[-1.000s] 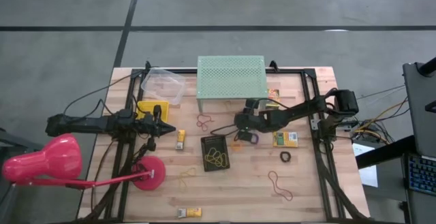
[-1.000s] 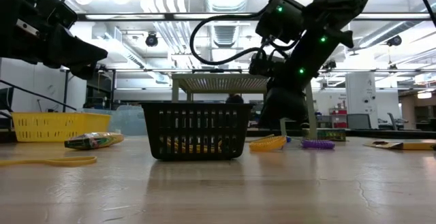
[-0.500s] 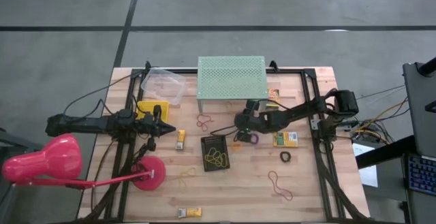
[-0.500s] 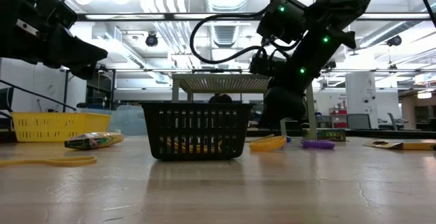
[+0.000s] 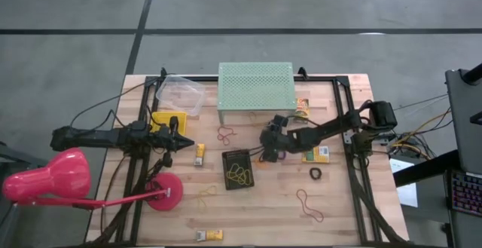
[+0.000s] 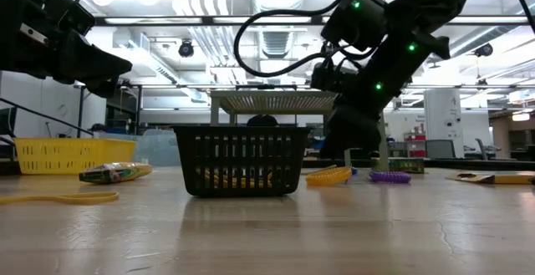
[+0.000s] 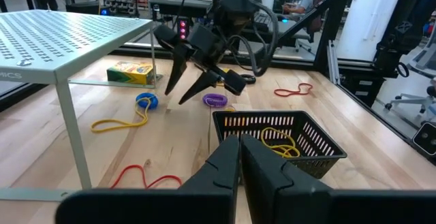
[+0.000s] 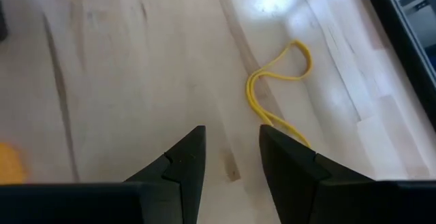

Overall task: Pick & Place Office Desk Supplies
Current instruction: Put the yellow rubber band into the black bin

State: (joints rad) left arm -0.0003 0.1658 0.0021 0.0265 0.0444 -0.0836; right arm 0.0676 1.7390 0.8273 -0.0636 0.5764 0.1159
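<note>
My right gripper (image 5: 264, 154) stands open just right of the black basket (image 5: 238, 169), fingers slanting down over the bare wood. A yellow rubber band (image 8: 276, 81) lies flat on the table just beyond its fingertips (image 8: 231, 159), apart from them. The left wrist view shows the same gripper (image 7: 174, 98) above the table between a blue ring roll (image 7: 146, 101) and a purple band (image 7: 215, 100). The basket (image 7: 276, 139) holds yellow bands. My left gripper (image 5: 187, 143) waits shut at the table's left, above the wood.
The mint-green stand (image 5: 256, 87) rises just behind the right gripper. A yellow-green box (image 5: 315, 154), black ring (image 5: 315, 173), red bands (image 5: 309, 204) (image 5: 224, 135), small boxes (image 5: 199, 152) (image 5: 209, 234), clear container (image 5: 181, 93) and pink lamp (image 5: 53, 180) lie around.
My right gripper has drifted a little toward the table's near edge, staying open. Nothing on the table has moved.
</note>
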